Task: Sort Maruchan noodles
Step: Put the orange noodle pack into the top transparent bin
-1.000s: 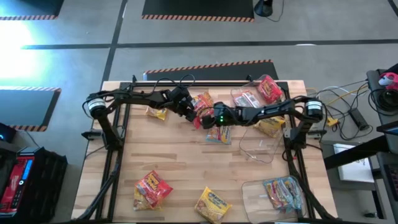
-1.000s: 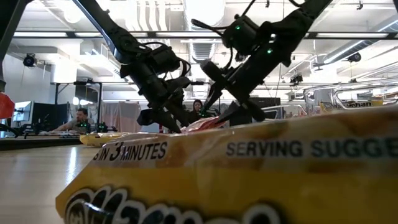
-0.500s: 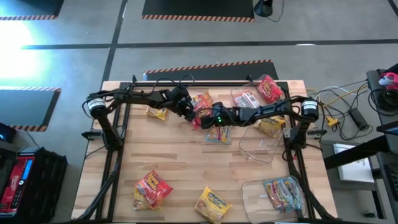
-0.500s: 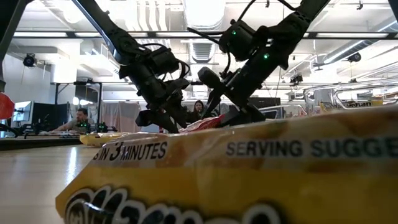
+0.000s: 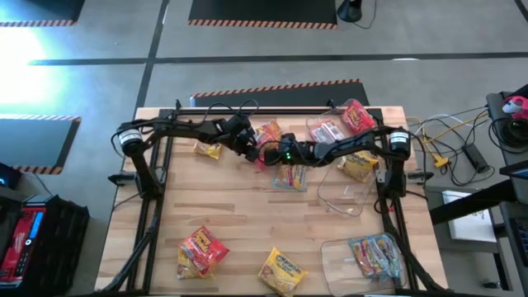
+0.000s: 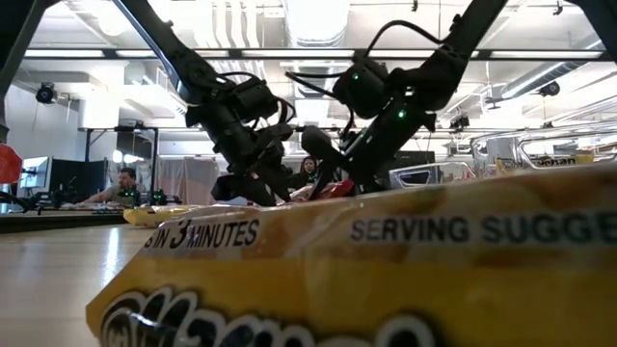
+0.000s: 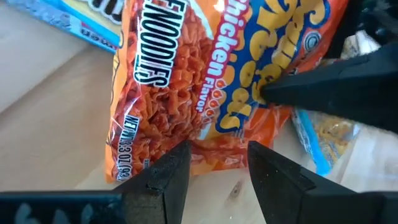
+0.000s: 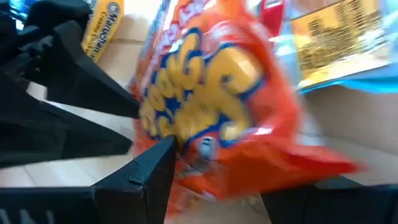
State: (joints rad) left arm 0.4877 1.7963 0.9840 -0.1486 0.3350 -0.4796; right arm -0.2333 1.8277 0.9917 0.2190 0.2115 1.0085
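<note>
High view: near the middle of the wooden table (image 5: 247, 214), toward its far edge, the left gripper (image 5: 252, 148) and right gripper (image 5: 271, 154) meet over 1 orange crinkly plastic chicken-flavour noodle packet (image 5: 269, 136). In the left wrist view that packet (image 7: 205, 81) runs lengthwise away from the left fingers (image 7: 168, 177), which straddle its near edge without visibly pinching it; whether they grip cannot be told. In the right wrist view the packet (image 8: 211, 118) is blurred and sits between the right fingers (image 8: 146, 177), which are part open; whether they grip it cannot be told. A light-blue packet (image 5: 290, 177) lies partly hidden under the arms. In the low view a yellow packet (image 6: 386, 270) fills the foreground, hiding most of the table.
</note>
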